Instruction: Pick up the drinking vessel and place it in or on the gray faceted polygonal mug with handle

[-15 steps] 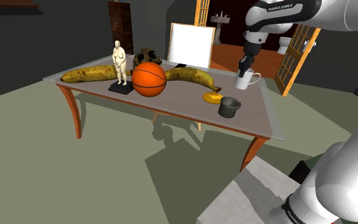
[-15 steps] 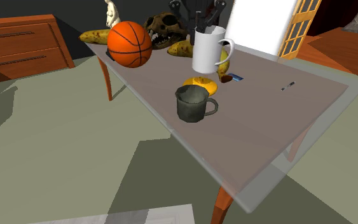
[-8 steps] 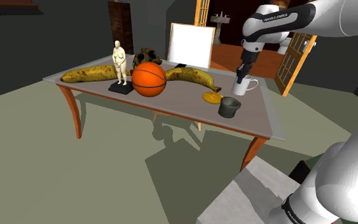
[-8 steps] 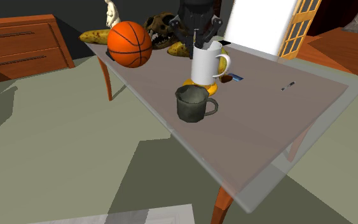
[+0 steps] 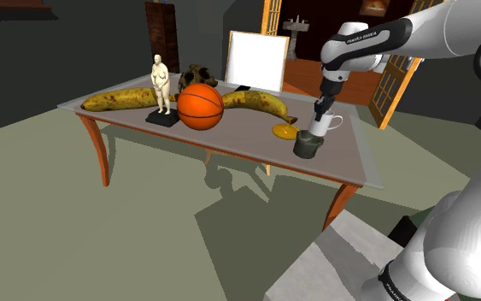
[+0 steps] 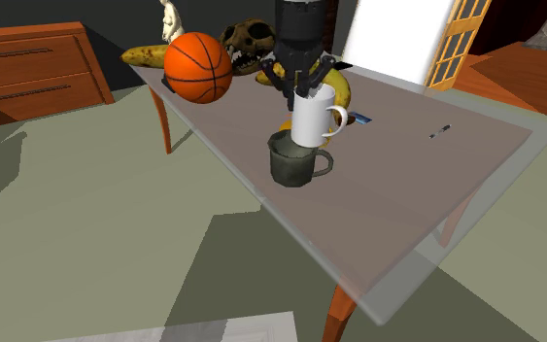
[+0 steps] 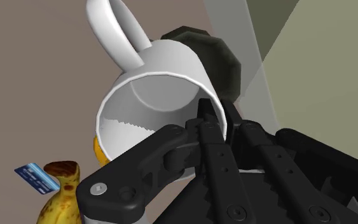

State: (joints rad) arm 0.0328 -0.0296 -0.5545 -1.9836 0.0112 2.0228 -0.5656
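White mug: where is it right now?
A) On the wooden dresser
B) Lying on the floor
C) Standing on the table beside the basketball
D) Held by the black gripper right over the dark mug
D: the gripper clasps the rim of the white mug, which hangs directly over the dark mug.

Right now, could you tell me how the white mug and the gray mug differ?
The white mug is smooth and round; the gray mug is dark and faceted. The white mug hangs from the gripper, clasped at its rim, over the gray mug, which stands on the table. Both are open-topped with one handle.
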